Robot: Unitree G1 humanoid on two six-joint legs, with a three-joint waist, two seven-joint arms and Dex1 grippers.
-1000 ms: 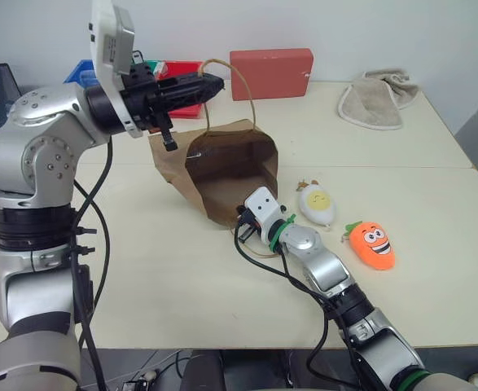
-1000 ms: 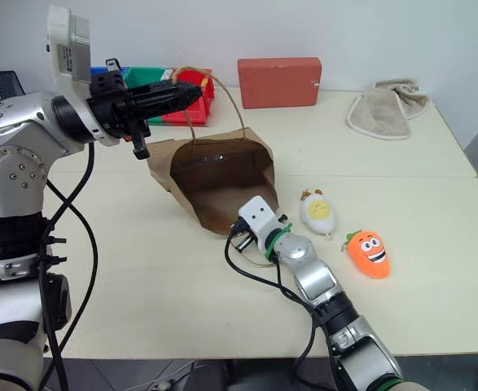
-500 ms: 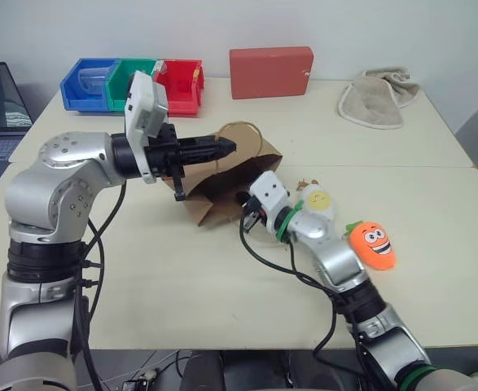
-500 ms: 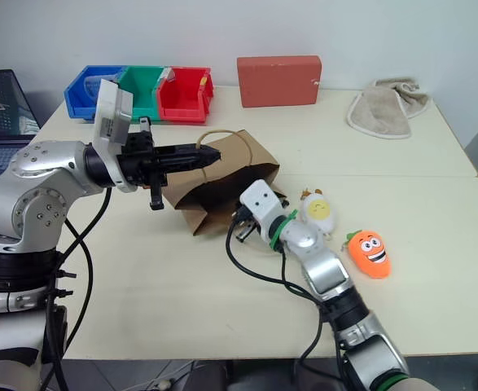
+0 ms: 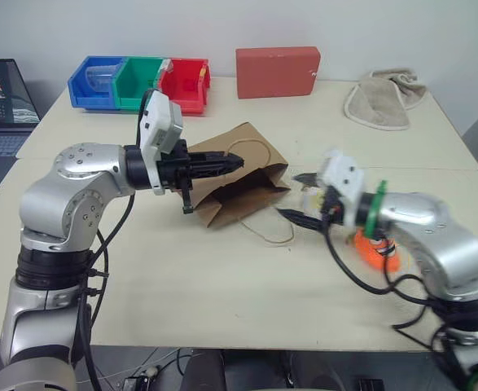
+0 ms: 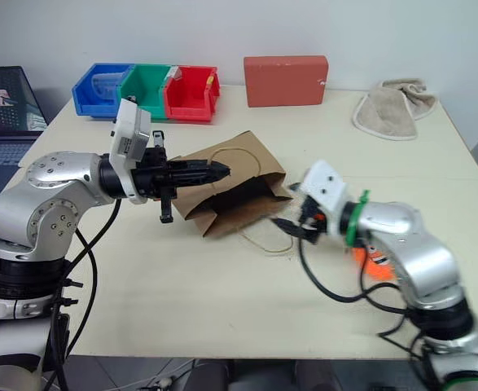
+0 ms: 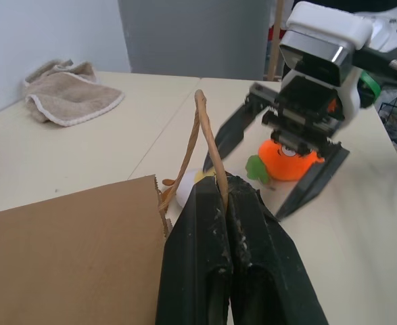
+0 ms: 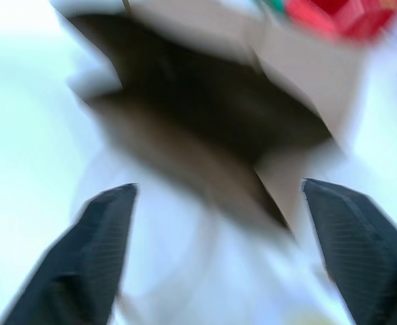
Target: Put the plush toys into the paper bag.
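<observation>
The left gripper (image 5: 234,163) is clenched on one thin twisted-paper loop handle (image 7: 205,139) of the plain brown kraft paper bag (image 5: 243,183), which lies low on the cream table (image 5: 157,269) with its dark mouth turned toward the right gripper (image 6: 291,208); that gripper's two black fingers (image 7: 228,135) stand spread wide, grasping nothing, just off the bag's mouth. Just behind the right gripper sits the orange carrot plush toy (image 7: 287,157) with its green top; the white egg plush toy (image 7: 188,186) peeks out beside the left gripper's fingers, near the bag's edge.
</observation>
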